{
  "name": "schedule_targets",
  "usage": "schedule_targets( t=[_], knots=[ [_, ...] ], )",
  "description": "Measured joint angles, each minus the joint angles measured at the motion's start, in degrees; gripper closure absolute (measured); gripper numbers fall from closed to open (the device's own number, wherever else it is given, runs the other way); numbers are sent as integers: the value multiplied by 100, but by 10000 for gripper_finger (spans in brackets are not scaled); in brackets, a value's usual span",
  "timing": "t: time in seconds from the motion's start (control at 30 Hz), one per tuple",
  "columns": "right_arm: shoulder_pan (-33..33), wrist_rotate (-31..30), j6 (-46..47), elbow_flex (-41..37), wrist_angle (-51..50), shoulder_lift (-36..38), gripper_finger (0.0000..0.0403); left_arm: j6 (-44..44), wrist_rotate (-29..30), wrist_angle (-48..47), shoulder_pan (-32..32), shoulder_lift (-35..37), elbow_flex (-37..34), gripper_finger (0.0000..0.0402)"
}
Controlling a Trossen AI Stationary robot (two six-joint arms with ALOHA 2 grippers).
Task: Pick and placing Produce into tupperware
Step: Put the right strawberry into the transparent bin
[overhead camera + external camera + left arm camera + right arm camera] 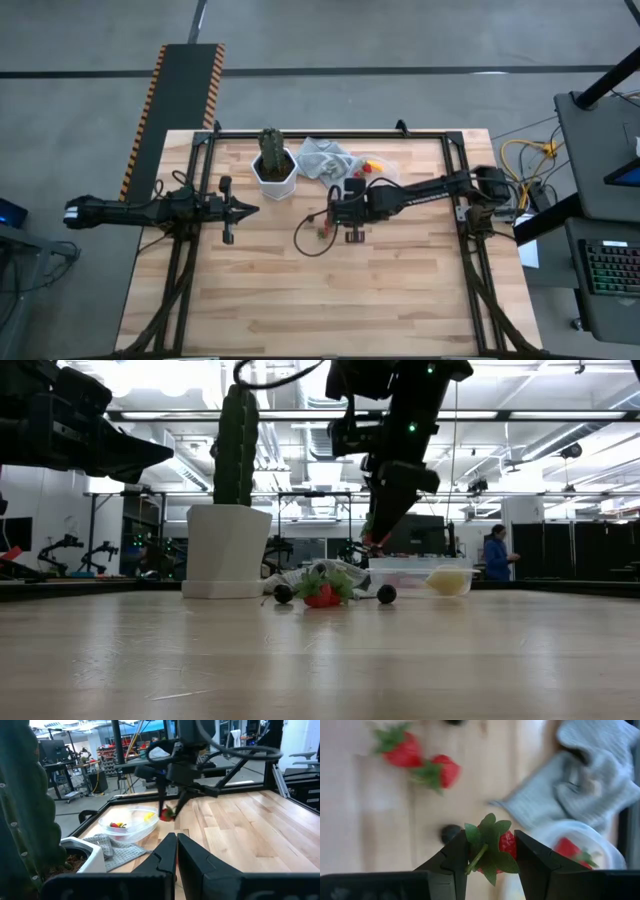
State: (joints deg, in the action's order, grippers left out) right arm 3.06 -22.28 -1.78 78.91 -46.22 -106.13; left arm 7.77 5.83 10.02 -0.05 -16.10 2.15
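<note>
My right gripper (490, 842) hangs over the middle of the table, shut on a small red strawberry (506, 845) with a green leaf cap. Below it, two more strawberries (402, 750) and two dark pieces (451, 832) lie on the wood. The round see-through tupperware (127, 826) sits beside the grey cloth and holds a strawberry (569, 847) and a yellow lemon piece (450, 580). My left gripper (250, 210) waits shut at the table's left. My right gripper pinches the strawberry between its two fingers, one on each side of the red body (509, 846). The leaf cap (487, 837) faces back toward the wrist. The fingers slant downward from the table's right. The strawberry (373, 542) is lifted clear of the table.
A tall green cactus in a white pot (272, 168) stands at the back of the work area, left of centre. The light grey cloth (325, 158) lies crumpled between pot and tupperware. Bare wood stretches along the near half of the table (330, 300).
</note>
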Motion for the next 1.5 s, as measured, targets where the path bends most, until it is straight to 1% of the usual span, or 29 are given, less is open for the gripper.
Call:
schedule_targets(
  t=[0.17,0.27,0.43,0.6,0.77,0.93,1.0,1.07,1.13,1.2,1.37,1.5],
  knots=[
    [-167,-561,277,22,-309,44,283,0,0,1,-1,0,0,402],
    [-331,-744,442,13,-400,182,283,0,2,2,0,0,0,402],
    [-713,-795,470,6,-485,409,283,0,0,1,-1,0,0,402],
    [-1159,-763,313,-35,-504,594,283,-1,2,2,-2,0,0,402],
    [-1653,-441,216,-57,-489,669,283,0,1,0,0,0,0,402],
    [-2062,-395,161,-103,-474,672,283,-2,0,0,-2,0,0,402],
    [-2213,-117,147,-130,-465,673,283,-1,0,0,-2,0,0,402],
    [-2346,350,120,-181,-393,673,283,-1,0,0,0,0,0,402],
    [-2431,690,72,-262,-261,673,283,0,0,0,0,0,0,402],
    [-2488,875,16,-343,-112,673,283,-1,0,0,-1,0,0,402],
    [-2547,979,-39,-520,97,673,283,-6,0,-2,-1,0,0,402],
    [-2560,1180,-44,-696,194,675,283,-4,0,-2,0,0,0,402]
  ],
)
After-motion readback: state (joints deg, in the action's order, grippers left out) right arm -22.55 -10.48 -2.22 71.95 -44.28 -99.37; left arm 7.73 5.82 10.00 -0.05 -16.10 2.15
